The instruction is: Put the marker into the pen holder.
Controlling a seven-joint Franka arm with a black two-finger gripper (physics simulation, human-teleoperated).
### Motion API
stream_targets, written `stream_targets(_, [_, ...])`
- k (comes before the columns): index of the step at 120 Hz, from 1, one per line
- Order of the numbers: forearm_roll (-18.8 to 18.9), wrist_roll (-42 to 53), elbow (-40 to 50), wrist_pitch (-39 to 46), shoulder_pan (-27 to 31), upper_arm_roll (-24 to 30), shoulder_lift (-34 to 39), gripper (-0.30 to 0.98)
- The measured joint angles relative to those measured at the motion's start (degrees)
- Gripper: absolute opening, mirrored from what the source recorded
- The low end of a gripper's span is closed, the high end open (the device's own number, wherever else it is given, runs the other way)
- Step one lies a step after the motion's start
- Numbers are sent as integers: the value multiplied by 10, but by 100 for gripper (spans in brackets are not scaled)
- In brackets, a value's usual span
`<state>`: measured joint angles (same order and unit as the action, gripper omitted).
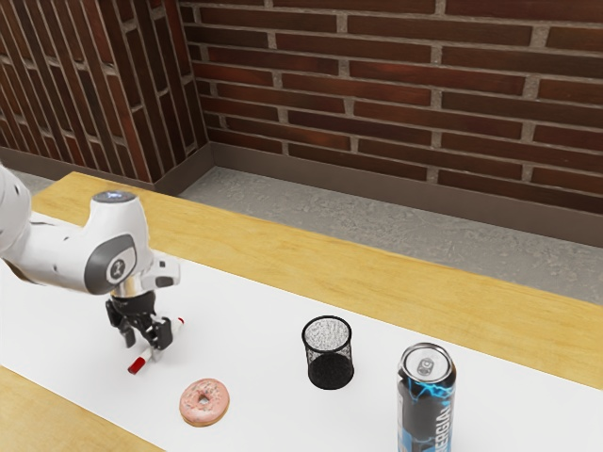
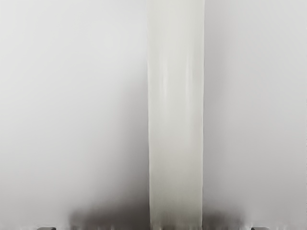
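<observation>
In the exterior view my gripper (image 1: 145, 347) is low over the white strip, its fingers apart on either side of the marker (image 1: 138, 363). The marker lies flat, white with red ends, its middle partly hidden by the hand. In the wrist view the marker (image 2: 176, 115) is a broad pale band running between the tips of my open gripper (image 2: 153, 228), with a gap on each side. The pen holder (image 1: 330, 370), a black mesh cup, stands upright toward the exterior view's right, apart from hand and marker.
A pink donut (image 1: 192, 411) lies on the white strip (image 1: 254, 330) near the marker, toward the exterior view's lower edge. Beyond the pen holder, at the exterior view's right, stands a tall black and blue can (image 1: 427, 405). A brick wall (image 1: 377, 85) rises behind the table.
</observation>
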<state>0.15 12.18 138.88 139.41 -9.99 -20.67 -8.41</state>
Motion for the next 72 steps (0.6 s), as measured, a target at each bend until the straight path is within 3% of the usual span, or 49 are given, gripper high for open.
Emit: stream_targets(72, [-11, 40, 22, 3, 0, -4, 15, 15])
